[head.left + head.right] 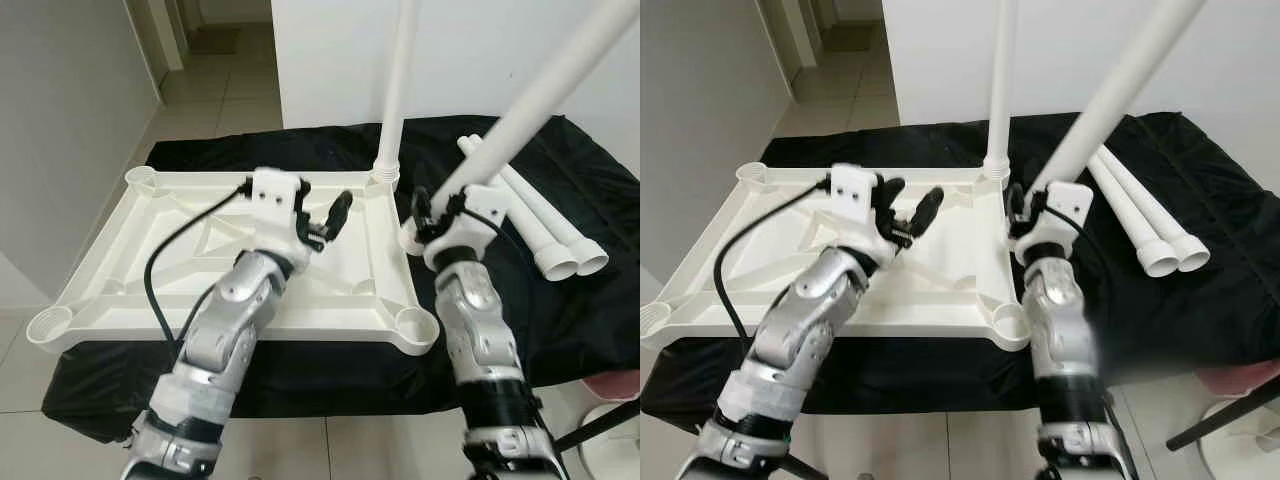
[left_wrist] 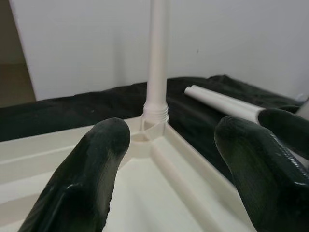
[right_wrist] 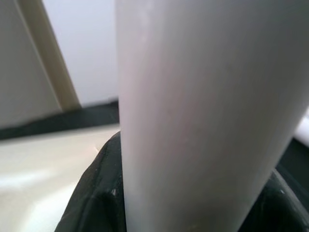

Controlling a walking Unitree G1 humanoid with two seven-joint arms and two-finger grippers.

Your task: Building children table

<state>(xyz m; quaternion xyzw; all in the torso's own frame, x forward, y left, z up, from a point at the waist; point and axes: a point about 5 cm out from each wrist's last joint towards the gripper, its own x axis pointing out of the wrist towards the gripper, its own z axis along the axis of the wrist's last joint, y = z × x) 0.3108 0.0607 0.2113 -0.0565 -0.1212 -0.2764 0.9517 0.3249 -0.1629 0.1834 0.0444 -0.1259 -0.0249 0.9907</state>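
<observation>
A white tabletop [image 1: 120, 250] lies upside down on a black cloth. One white leg [image 1: 398, 90] stands upright in its far right corner socket. My right gripper [image 1: 435, 210] is shut on a second white leg [image 1: 530, 100], held tilted up to the right, its lower end just beside the tabletop's right rim. In the right wrist view that leg [image 3: 203, 106] is clamped between the dark fingers [image 3: 96, 193]. My left gripper [image 1: 322, 215] hovers open over the tabletop's underside, pointing toward the upright leg [image 2: 158, 58]; nothing is between its fingers [image 2: 87, 179].
Two more white legs [image 1: 545, 225] lie side by side on the black cloth [image 1: 560, 310] at the right. An open corner socket [image 1: 415, 325] sits at the tabletop's near right. A white wall rises behind; tiled floor [image 1: 200, 90] stretches away at far left.
</observation>
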